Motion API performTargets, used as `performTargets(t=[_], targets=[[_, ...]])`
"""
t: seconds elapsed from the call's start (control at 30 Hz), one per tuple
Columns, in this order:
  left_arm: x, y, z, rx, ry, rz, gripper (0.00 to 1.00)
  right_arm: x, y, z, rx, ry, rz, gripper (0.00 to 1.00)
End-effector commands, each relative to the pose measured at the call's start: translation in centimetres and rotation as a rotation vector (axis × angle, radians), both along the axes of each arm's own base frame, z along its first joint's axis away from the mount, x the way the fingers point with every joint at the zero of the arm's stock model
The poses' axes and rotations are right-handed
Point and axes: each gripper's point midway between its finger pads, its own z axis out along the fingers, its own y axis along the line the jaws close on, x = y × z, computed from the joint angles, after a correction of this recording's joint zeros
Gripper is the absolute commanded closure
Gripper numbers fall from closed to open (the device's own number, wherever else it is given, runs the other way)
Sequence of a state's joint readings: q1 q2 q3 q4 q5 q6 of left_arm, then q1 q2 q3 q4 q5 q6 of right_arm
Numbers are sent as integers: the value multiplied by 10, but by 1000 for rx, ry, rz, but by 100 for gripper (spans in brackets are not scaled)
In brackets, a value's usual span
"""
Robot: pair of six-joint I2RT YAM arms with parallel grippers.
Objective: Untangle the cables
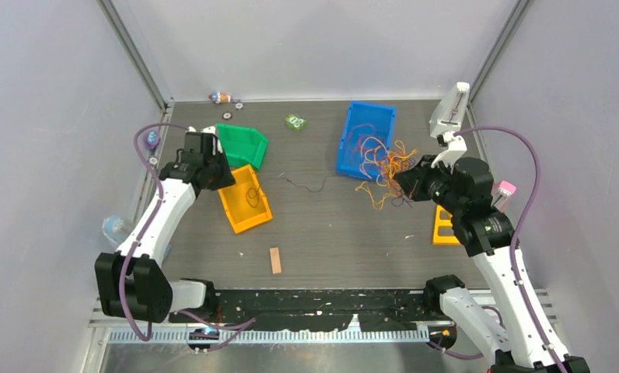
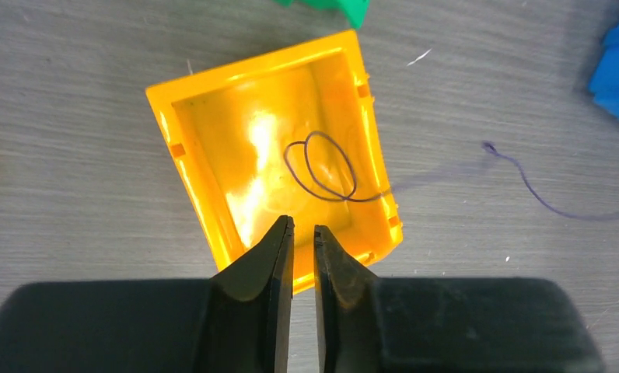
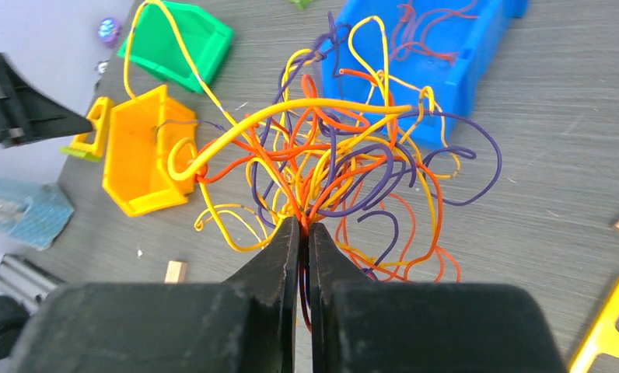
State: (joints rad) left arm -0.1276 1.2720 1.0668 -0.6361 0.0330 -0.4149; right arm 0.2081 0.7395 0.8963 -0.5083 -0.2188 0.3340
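A tangle of thin orange, yellow and purple cables (image 1: pixel 382 167) hangs beside the blue bin (image 1: pixel 366 138). My right gripper (image 1: pixel 406 183) is shut on a few orange and red strands at the bunch's base (image 3: pixel 305 224); the loops (image 3: pixel 345 155) fan out above the table. Some red strands lie in the blue bin (image 3: pixel 462 62). One dark purple cable (image 2: pixel 322 167) lies looped in the orange bin (image 2: pixel 205 140), its tail running over the wall onto the table (image 1: pixel 310 185). My left gripper (image 2: pixel 302 225) hovers over that bin's back left corner, jaws a narrow gap apart, holding nothing.
A green bin (image 1: pixel 242 145) stands behind the orange bin (image 1: pixel 246 200). A small wood block (image 1: pixel 275 259) lies near the front. A yellow frame (image 1: pixel 445 225) sits beside the right arm. Small items lie along the back edge (image 1: pixel 295 121).
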Motion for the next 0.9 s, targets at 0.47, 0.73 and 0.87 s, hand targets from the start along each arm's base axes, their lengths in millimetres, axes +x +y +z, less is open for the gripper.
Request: performTargets(t=[0.47, 0.73, 0.87], targets=[[-4, -151, 77, -77, -495, -619, 12, -6, 43, 62, 94, -89, 223, 95], [-10, -207, 68, -257, -599, -786, 11, -12, 56, 81, 168, -68, 280, 94], [-16, -232, 65, -377, -620, -856, 11, -19, 65, 94, 225, -69, 325, 95]])
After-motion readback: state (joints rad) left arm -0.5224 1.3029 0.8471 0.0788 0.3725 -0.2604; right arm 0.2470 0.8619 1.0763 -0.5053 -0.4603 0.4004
